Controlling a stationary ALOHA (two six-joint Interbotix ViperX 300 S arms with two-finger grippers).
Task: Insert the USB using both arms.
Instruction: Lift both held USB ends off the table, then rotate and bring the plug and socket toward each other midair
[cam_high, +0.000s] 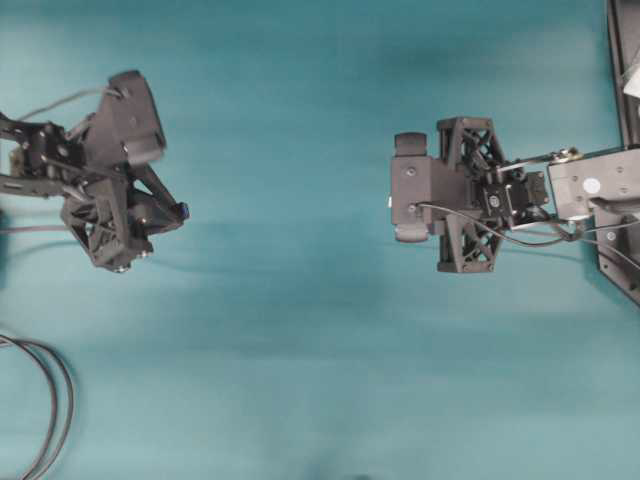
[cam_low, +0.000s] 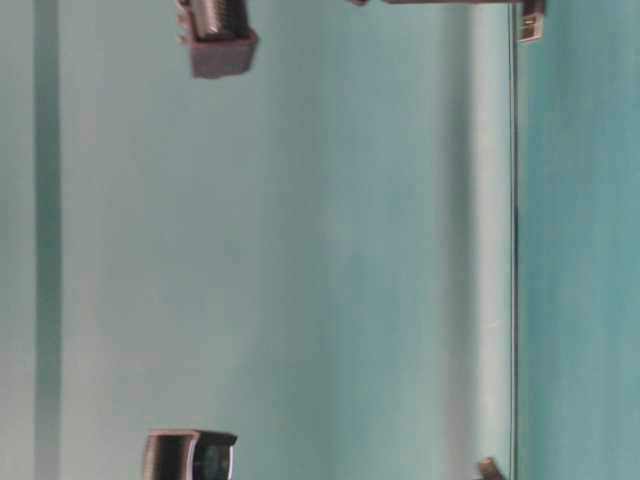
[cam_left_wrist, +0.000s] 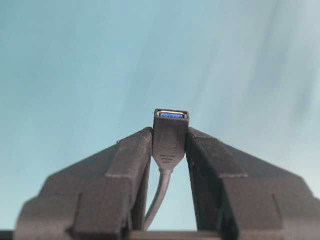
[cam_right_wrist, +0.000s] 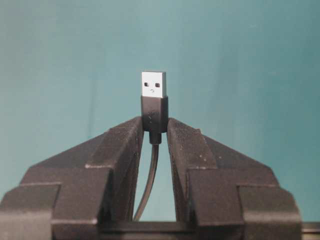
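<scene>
In the right wrist view the USB (cam_right_wrist: 153, 84) stands upright, its silver metal tip above a black body. My right gripper (cam_right_wrist: 155, 125) is shut on that body, and the thin cable hangs down between the fingers. In the left wrist view my left gripper (cam_left_wrist: 170, 137) is shut on a black socket end (cam_left_wrist: 171, 131) with a blue insert in its mouth. From overhead, the left gripper (cam_high: 178, 213) and the right arm's camera (cam_high: 414, 200) face each other across a wide gap of teal table. The right fingers are hidden under that camera.
Thick black cords (cam_high: 48, 400) loop at the table's lower left corner. A black frame (cam_high: 620, 70) runs along the right edge. Thin wires (cam_high: 500, 232) trail off the right arm's wrist.
</scene>
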